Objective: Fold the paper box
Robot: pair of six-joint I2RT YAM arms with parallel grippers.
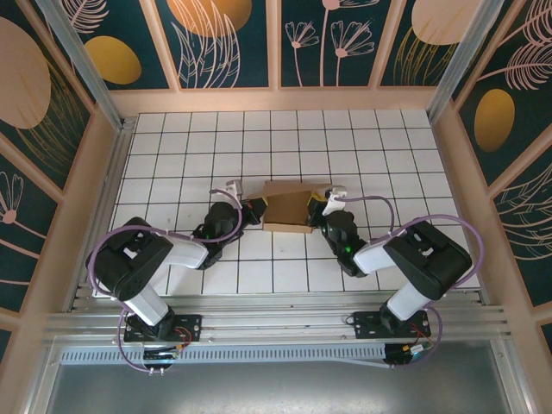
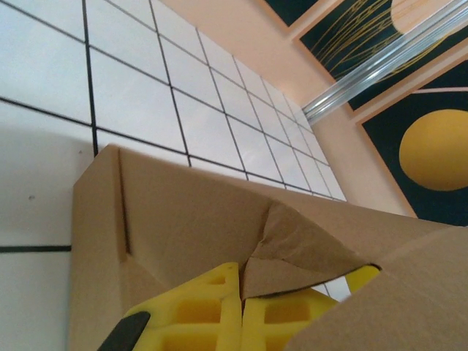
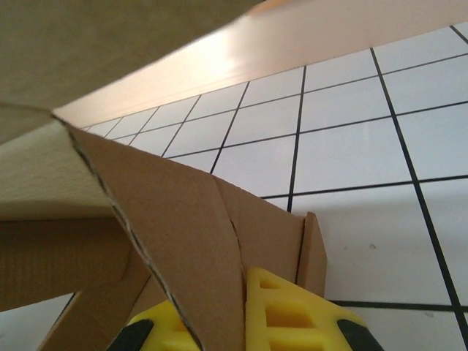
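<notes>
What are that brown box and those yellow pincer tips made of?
The paper box looks like plain matte corrugated cardboard: its cut edge shows a fluted layer. The left pincer's yellow fingers look like moulded plastic or rubber, with ribbed hollow cells.

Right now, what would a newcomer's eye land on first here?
The brown paper box stands out first, half folded, mid-table on the white grid tabletop. The left pincer grips its left edge and the right pincer its right edge; in the wrist views bright yellow fingers pinch cardboard flaps. Dark floral wall panels ring the scene.
</notes>
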